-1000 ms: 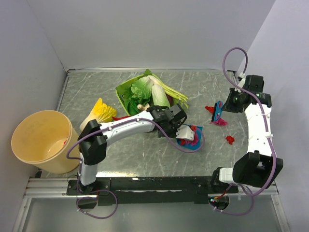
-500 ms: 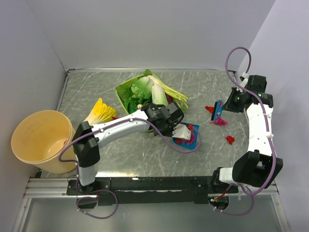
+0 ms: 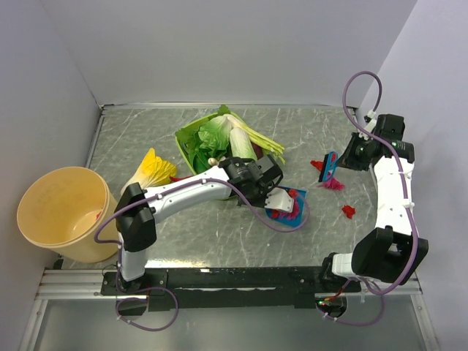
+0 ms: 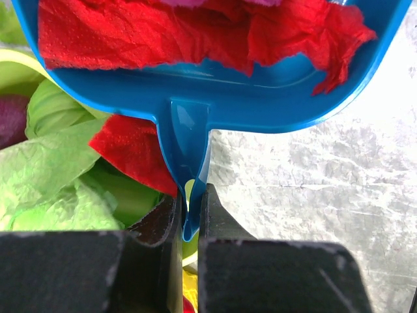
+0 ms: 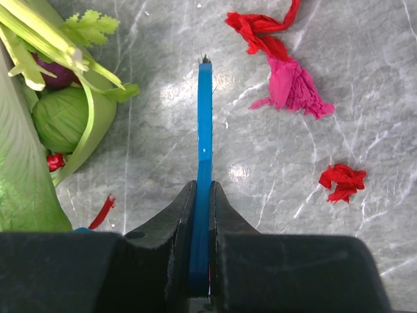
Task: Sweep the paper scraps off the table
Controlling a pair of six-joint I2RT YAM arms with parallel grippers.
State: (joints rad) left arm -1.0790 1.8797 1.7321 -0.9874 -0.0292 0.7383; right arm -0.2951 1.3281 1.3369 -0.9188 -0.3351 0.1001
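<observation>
On the right, loose paper scraps (image 3: 349, 211) lie on the table (image 3: 146, 131); to their left, the left gripper (image 4: 189, 208) clamps the handle of a blue dustpan (image 4: 260, 107) loaded with red pieces (image 4: 130, 32). Beyond, the right gripper (image 5: 202, 195) pinches a blue brush (image 5: 204, 117) beside a magenta tuft (image 5: 293, 88).

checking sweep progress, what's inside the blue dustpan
Crumpled red paper scraps lie in the blue plastic dustpan. They cover most of its floor, so anything beneath them is hidden.
</observation>
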